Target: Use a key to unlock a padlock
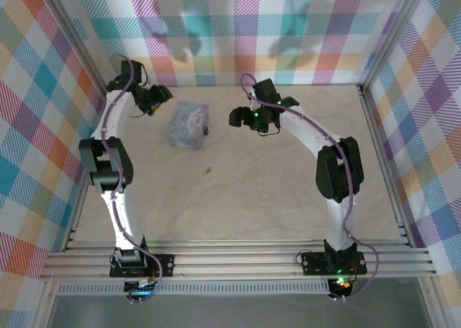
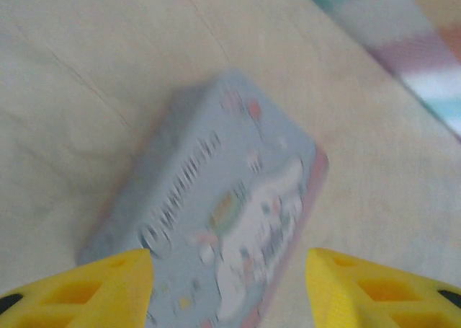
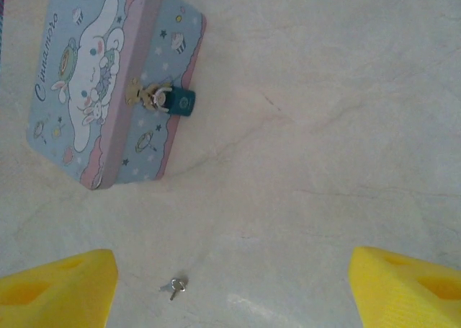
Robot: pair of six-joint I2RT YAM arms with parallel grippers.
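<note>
The pale wooden table point(image 1: 288, 191) lies bare but for a few things, and everything sits around the pale blue-grey rectangular tin box point(image 1: 189, 124) with pink trim and a white cartoon figure on its lid. The lid is down, so what the tin box point(image 3: 94, 76) holds cannot be seen.

The left gripper point(image 1: 155, 101) hangs just beside the box's far left corner, its yellow fingers partly open with nothing between them. In its wrist view the left gripper point(image 2: 227, 285) looks down on the tin box point(image 2: 238, 191), which is blurred there and cut off at the bottom edge. The right gripper point(image 1: 241, 117) hovers near the box's right side, and in its own view the right gripper point(image 3: 230, 288) stands wide apart and empty.

A small dark teal padlock point(image 3: 180, 101) hangs from the gold clasp point(image 3: 144, 94) on the box's front wall; from above the padlock point(image 1: 207, 131) is only a dark speck. The tiny dark metal key point(image 3: 176, 287) lies flat on the table, apart from the box on its padlock side, too small in the overhead view to make out the key's point(image 1: 207, 171) shape.
</note>
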